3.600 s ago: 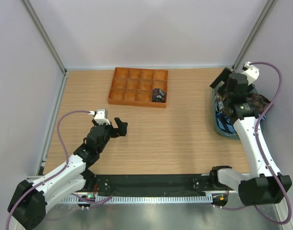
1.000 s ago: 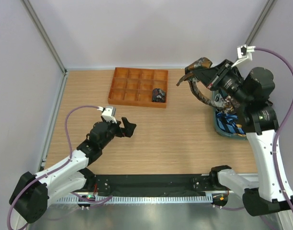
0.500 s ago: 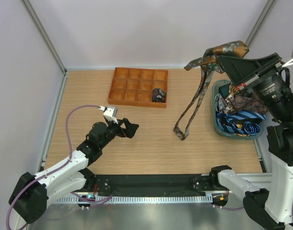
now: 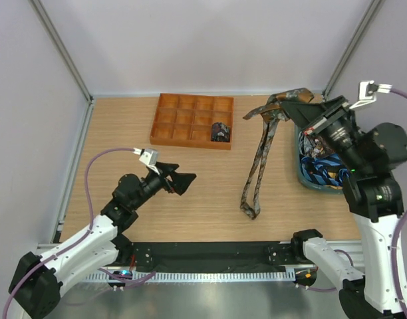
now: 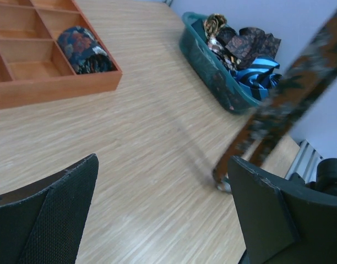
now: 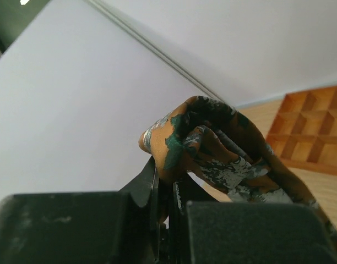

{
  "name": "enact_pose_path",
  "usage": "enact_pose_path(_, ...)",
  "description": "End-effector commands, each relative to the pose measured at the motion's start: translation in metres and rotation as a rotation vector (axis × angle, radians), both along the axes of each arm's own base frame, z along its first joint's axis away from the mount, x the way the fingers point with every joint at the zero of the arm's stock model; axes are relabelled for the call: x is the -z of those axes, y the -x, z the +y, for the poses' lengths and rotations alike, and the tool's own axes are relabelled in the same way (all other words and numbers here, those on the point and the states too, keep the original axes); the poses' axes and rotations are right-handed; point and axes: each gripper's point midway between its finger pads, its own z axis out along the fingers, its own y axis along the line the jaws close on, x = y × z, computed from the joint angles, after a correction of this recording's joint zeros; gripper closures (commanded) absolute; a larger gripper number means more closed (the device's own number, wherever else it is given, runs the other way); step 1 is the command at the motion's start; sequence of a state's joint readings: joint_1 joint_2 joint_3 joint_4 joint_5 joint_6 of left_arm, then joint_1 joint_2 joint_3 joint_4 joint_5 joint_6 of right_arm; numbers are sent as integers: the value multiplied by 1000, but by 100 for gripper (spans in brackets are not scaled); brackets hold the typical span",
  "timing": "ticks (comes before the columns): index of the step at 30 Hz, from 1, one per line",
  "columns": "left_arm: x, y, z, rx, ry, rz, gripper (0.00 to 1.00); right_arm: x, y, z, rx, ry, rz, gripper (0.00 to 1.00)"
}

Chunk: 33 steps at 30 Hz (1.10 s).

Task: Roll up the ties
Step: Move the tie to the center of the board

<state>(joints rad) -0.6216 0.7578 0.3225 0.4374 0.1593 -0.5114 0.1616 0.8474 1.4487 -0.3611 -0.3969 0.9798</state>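
A brown-gold paisley tie [image 4: 260,156] hangs doubled over from my right gripper [image 4: 298,106], which is shut on its folded top high above the table's back right. The tie's lower end touches the wood near the middle. In the right wrist view the bunched fabric [image 6: 212,137] sticks out of the closed gripper [image 6: 166,181]. My left gripper [image 4: 183,179] hovers open and empty left of the tie, pointing at it. In its own view the tie [image 5: 289,99] shows blurred past the right finger [image 5: 278,220]. One rolled tie [image 4: 220,131] sits in the tray.
The orange gridded tray [image 4: 170,136] lies at the back centre, its other cells bare. A teal basket [image 4: 303,174] at the right edge holds several loose ties [image 4: 326,169], paisley and blue-striped. In the left wrist view the basket [image 5: 212,71] stands behind the hanging tie.
My right gripper pulled the paisley tie out of the basket, raised it, then came down a little, so its end now rests on the table. My left gripper reached slightly right.
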Motion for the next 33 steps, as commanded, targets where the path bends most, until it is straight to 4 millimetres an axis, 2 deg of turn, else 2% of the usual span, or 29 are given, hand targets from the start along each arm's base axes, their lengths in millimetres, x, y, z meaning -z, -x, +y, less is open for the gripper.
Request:
enact_pose_path(1,-18,7,-19,79,54,0,0,22,-7,-5,42,-25,26,99)
enact_pose_path(2,-17,6,-23,83,48,6,0,28,-15,-13,94,-34,37,99)
enact_pose_path(3,-8,4,-28,83,22,25,0,46,-24,-15,121,-19,67,99)
enact_pose_path(6,-4,13,-55,139,-26,22,0,69,-41,-25,202,3,108,99)
enact_pose_path(7,4,18,-72,176,-57,41,0,72,-45,-27,216,13,107,99)
enact_pose_path(9,13,16,-84,167,-94,55,0,81,-58,-34,266,31,126,99)
enact_pose_path(10,27,13,-91,158,-127,83,0,82,-62,-35,280,49,121,99)
enact_pose_path(11,26,17,-103,170,-131,86,0,85,-68,-38,298,58,123,99)
enact_pose_path(12,30,13,-107,145,-141,98,0,82,-72,-42,326,64,118,99)
enact_pose_path(13,48,11,-114,141,-176,136,0,82,-75,-43,336,75,113,99)
enact_pose_path(14,44,11,-125,140,-169,140,0,80,-78,-44,346,79,106,99)
enact_pose_path(16,52,9,-136,142,-170,186,0,81,-88,-48,375,87,113,99)
enact_pose_path(17,54,9,-148,156,-172,198,0,80,-90,-48,380,89,111,99)
enact_pose_path(19,55,13,-164,193,-169,206,0,86,-98,-50,393,96,130,99)
enact_pose_path(20,65,15,-172,199,-188,224,0,87,-101,-50,398,99,132,99)
enact_pose_path(21,54,19,-187,218,-167,215,0,89,-103,-50,402,100,137,99)
enact_pose_path(22,56,22,-194,228,-170,234,0,91,-105,-50,404,103,142,99)
enact_pose_path(23,69,24,-204,231,-177,279,0,91,-108,-57,441,104,140,99)
enact_pose_path(24,61,30,-218,250,-156,286,0,93,-109,-58,449,106,144,99)
enact_pose_path(27,81,43,-241,271,-158,364,0,94,-111,-63,477,111,145,99)
enact_pose_path(28,73,48,-255,294,-137,365,0,94,-111,-64,487,112,144,99)
enact_pose_path(29,74,52,-262,307,-126,377,1,92,-111,-65,492,110,140,99)
enact_pose_path(30,87,56,-271,315,-129,404,1,92,-111,-67,500,111,138,99)
enact_pose_path(32,86,61,-288,338,-94,431,4,91,-110,-70,515,110,138,99)
enact_pose_path(33,101,62,-293,343,-102,459,6,91,-110,-69,513,109,139,99)
